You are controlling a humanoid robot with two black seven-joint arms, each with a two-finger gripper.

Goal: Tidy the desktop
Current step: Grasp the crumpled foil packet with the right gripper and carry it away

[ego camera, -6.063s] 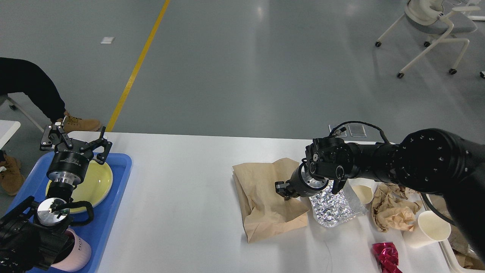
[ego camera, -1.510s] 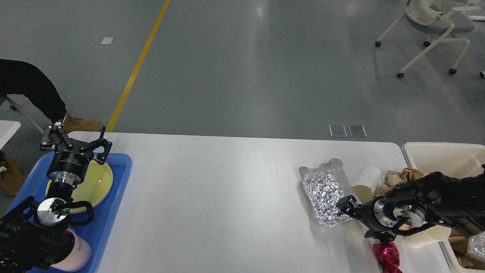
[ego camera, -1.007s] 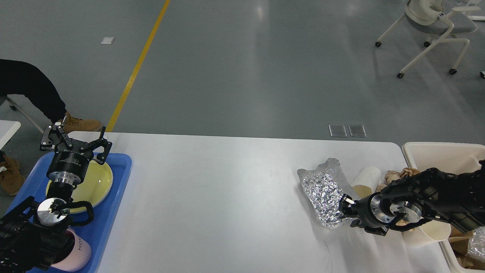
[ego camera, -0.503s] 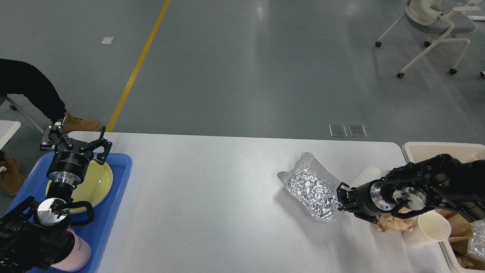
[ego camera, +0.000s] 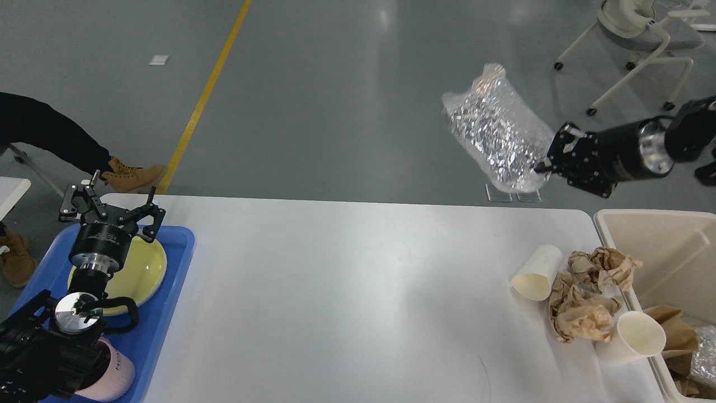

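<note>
Right hand was raised well above the worktop, fingers clenched on the lower end of a crinkled silver foil bag; the bag hung in the air against the grey floor, tilted, clear of everything below. Left hand hovered over the yellow plate in the blue tray at the worktop's left end, fingers spread wide, grasping nothing. A pink cup lay at the tray's near end, partly hidden by the left arm. The white worktop filled the lower view, its middle bare. Near its right end: one paper cup on its side, crumpled brown paper just beside it, a second paper cup touching the paper. The beige bin stood beside the right edge, with brown paper inside.
</note>
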